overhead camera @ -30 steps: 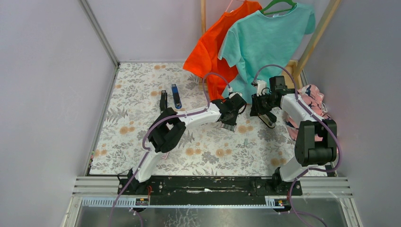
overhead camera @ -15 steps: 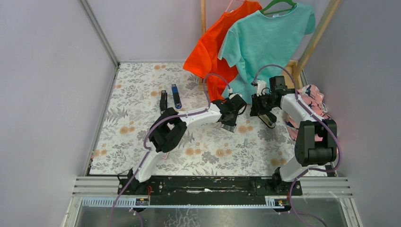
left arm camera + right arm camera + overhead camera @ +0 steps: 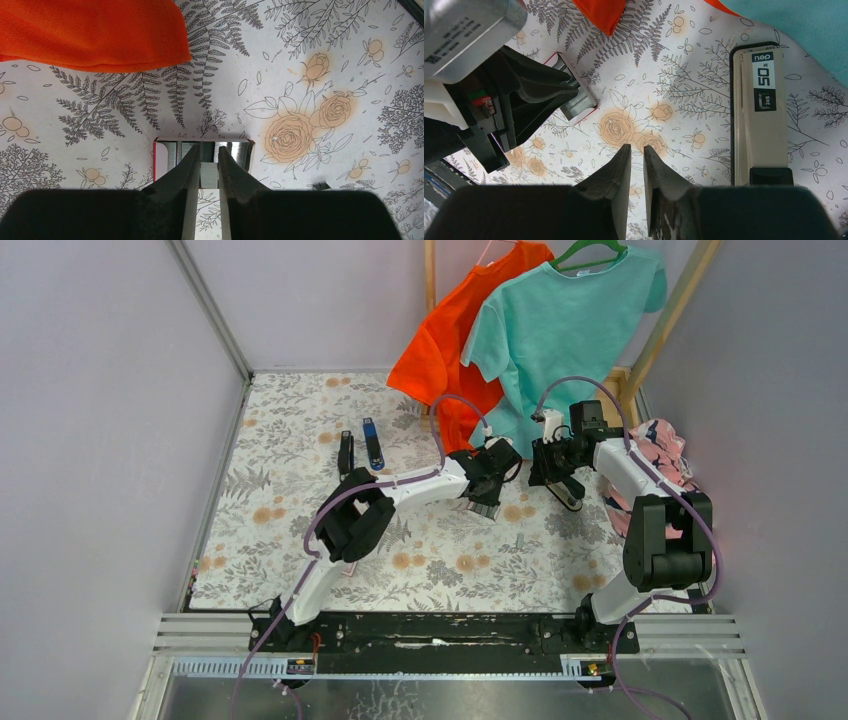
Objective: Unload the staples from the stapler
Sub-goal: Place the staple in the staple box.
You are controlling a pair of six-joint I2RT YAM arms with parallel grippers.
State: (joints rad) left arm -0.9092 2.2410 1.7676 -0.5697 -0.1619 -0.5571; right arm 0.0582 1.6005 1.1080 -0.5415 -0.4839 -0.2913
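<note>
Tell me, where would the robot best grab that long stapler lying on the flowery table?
Mid-body, from straight above, fingers pinching across its narrow width. The stapler lies flat on the table, its long straight sides both bare. The right gripper, nearly shut beside it, would probably need to open first.

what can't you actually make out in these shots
- Whether the left gripper holds a staple strip: in the left wrist view its nearly shut fingers cover the middle of the staple box.
- The stapler: in the right wrist view its lower end is cut off behind the camera housing, so loaded staples cannot be seen.
- Loose staples on the table: too small in the top view.
</note>
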